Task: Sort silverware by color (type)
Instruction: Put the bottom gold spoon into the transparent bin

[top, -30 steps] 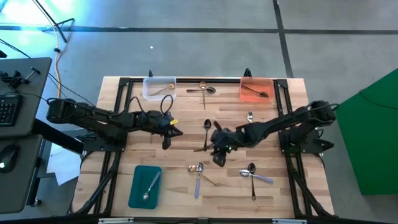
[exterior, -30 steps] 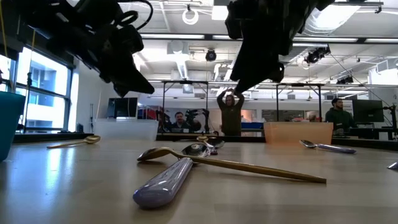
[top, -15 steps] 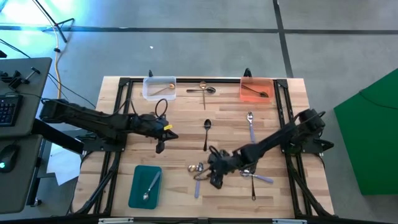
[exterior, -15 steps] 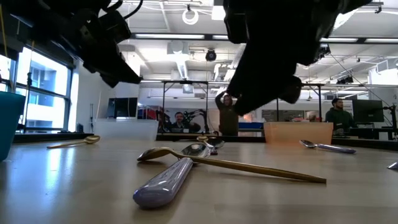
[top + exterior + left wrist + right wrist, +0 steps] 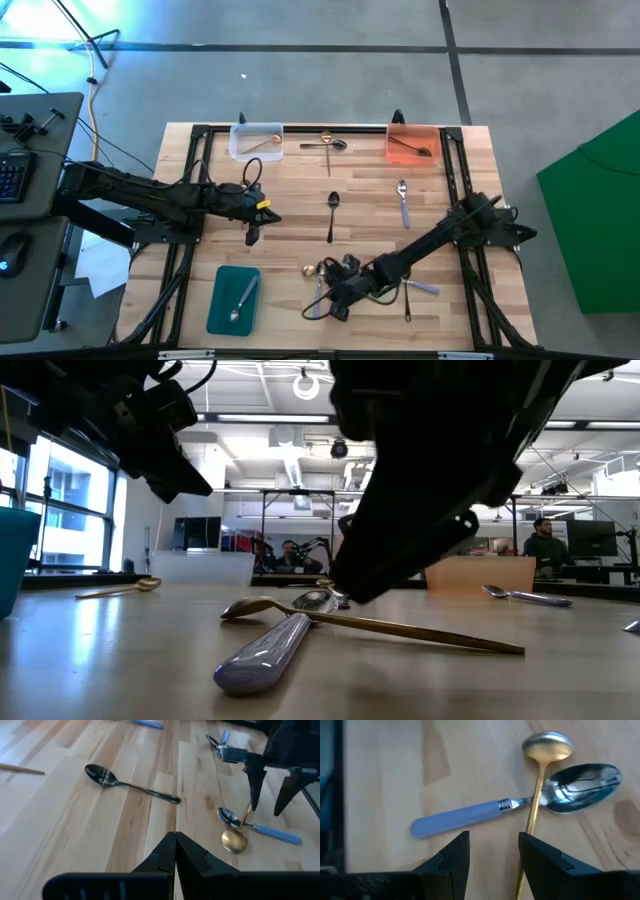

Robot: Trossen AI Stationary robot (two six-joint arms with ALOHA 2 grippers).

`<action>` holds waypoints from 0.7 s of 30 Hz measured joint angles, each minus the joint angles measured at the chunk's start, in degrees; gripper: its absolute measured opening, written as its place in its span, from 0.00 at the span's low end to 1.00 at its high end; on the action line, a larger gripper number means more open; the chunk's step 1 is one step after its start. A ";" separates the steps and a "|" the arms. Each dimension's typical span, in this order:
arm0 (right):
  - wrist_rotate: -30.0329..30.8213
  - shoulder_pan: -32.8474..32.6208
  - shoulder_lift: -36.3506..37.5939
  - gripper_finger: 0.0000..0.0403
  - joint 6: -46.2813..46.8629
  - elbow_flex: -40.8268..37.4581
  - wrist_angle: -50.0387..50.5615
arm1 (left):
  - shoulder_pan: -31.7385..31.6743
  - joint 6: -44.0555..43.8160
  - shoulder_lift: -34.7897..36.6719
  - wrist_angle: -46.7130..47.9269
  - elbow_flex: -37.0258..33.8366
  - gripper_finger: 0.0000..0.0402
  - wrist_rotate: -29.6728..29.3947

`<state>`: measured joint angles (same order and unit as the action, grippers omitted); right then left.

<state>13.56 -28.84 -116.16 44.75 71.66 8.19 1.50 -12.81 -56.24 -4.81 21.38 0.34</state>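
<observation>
A gold spoon (image 5: 538, 795) lay crossed with a lilac-handled silver spoon (image 5: 520, 805) near the front edge of the table (image 5: 290, 190), the gold one touching the silver one just behind its bowl. The right gripper (image 5: 492, 852) hung directly over this pair with its fingers parted and nothing between them, the gold handle running beneath the gap. The step in hand looked like a pick of the gold spoon, and the next move would call for a descent that closed on the gold handle alone, clear of the lilac one beside it. The left gripper (image 5: 175, 851) was shut and empty, waiting above the table's left middle, near a black spoon (image 5: 127, 782) that lay alone at mid-table. Further out, other spoons were still loose on the wood to the right, while a clear tray (image 5: 255, 140) at the back held a gold spoon, an orange tray (image 5: 412, 143) a black one, and a teal tray (image 5: 232, 298) at the front a silver one.
</observation>
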 joint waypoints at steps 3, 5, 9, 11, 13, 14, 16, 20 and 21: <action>2.99 -0.11 -3.48 0.38 -0.01 4.75 4.56 | 0.00 0.98 -0.02 0.15 -0.01 0.00 0.00; 5.15 -0.15 -5.52 0.38 0.38 7.92 8.97 | 0.00 1.37 -0.03 0.61 -0.01 0.00 0.00; 8.12 -0.17 -8.44 0.35 0.82 13.48 16.06 | 0.02 0.84 0.09 0.66 -0.01 0.00 0.11; 8.76 -0.12 -8.97 0.34 1.14 15.28 17.31 | 0.04 -0.04 0.31 0.66 -0.01 0.00 0.51; 9.07 -0.09 -8.98 0.32 1.49 17.03 17.94 | 0.04 -0.58 0.32 0.68 -0.01 0.00 0.71; 9.35 -0.09 -8.98 0.32 1.54 18.00 18.24 | 0.04 -0.56 0.43 0.78 -0.01 0.00 0.73; 10.21 -0.09 -8.96 0.32 2.47 20.09 21.43 | 0.04 -0.54 0.73 0.54 0.01 0.00 0.87; 10.40 -0.09 -8.81 0.32 8.84 22.01 30.53 | 0.04 -0.52 0.69 0.69 0.01 0.00 0.89; 10.37 -0.09 -8.81 0.32 10.45 22.02 32.52 | 0.04 -0.52 0.69 0.64 0.01 0.00 0.87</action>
<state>23.92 -28.93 -124.97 55.20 93.67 40.70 1.54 -13.33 -55.55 -4.16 21.39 1.21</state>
